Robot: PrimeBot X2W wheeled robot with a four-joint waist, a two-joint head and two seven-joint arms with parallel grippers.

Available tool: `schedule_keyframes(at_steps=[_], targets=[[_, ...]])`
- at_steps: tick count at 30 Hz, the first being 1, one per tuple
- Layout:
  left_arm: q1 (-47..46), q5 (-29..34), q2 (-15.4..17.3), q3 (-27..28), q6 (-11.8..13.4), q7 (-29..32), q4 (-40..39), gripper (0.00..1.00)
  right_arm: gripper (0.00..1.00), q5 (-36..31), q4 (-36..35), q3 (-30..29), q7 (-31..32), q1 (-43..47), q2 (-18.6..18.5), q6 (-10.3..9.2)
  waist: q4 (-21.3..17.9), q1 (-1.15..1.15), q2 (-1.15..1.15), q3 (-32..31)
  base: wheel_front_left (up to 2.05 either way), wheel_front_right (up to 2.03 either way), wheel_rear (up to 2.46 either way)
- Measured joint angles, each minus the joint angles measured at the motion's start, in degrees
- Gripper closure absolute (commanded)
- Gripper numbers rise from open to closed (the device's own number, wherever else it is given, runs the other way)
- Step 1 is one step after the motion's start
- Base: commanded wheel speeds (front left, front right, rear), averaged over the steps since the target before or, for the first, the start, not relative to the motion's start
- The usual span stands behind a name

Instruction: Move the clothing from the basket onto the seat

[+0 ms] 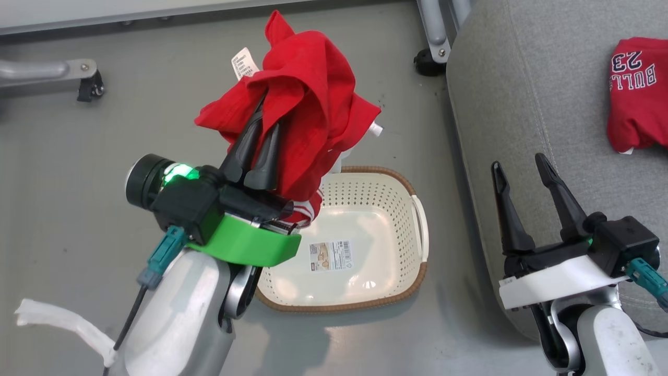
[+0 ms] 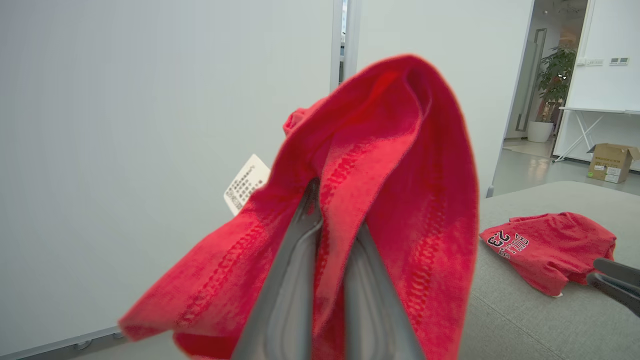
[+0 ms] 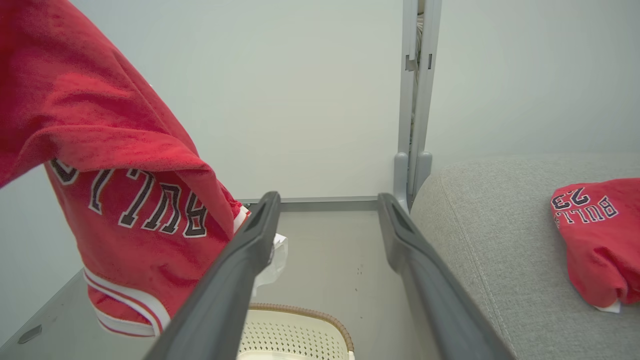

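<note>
Seat (image 1: 527, 104) fills your frame's right, jersey (image 1: 639, 94) on its upper right. Basket (image 1: 376, 201) sits lower centre on the floor (image 1: 78, 183). Your left jaws clamp a red jersey (image 1: 313, 89) above it; right jaws gape empty lower right. Castered leg (image 1: 436, 36) stands top centre.

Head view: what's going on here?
The left end effector is shut on a red garment with white-striped hem, held up above the cream perforated plastic basket on the floor. The part of the basket in view holds just its label. A red jersey lettered BULLS 23 lies on the grey fabric seat cushion. The right end effector is open and holds nothing, beside the cushion's edge.
</note>
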Motion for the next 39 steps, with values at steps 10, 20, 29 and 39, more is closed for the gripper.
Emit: schedule_keyframes(at_steps=[10,20,29,39], targets=[[7.87,1.13,-1.40,3.16,-1.52,0.00,-5.82,1.00,0.00,0.20,-0.13,0.96,1.89,3.32,-0.11,0.00,0.92,0.00,0.00,-5.77,0.00,0.00,0.00],[16.10,1.29,-1.74,2.78,-2.38,0.00,-6.26,1.00,0.00,0.94,0.22,2.71,3.56,7.61,0.42,0.00,0.61,0.00,0.00,-11.70,0.00,0.00,0.00],[18.80,0.65,-1.72,2.27,-2.38,0.00,-5.37,1.00,0.00,1.07,0.22,3.23,4.41,9.09,0.67,0.00,0.40,0.00,0.00,-14.45,0.00,0.00,0.00],[19.11,0.57,-1.56,2.34,-2.38,0.00,-5.53,1.00,0.00,1.44,0.18,3.67,4.89,9.35,0.79,0.00,0.55,0.00,0.00,-14.72,0.00,0.00,0.00]])
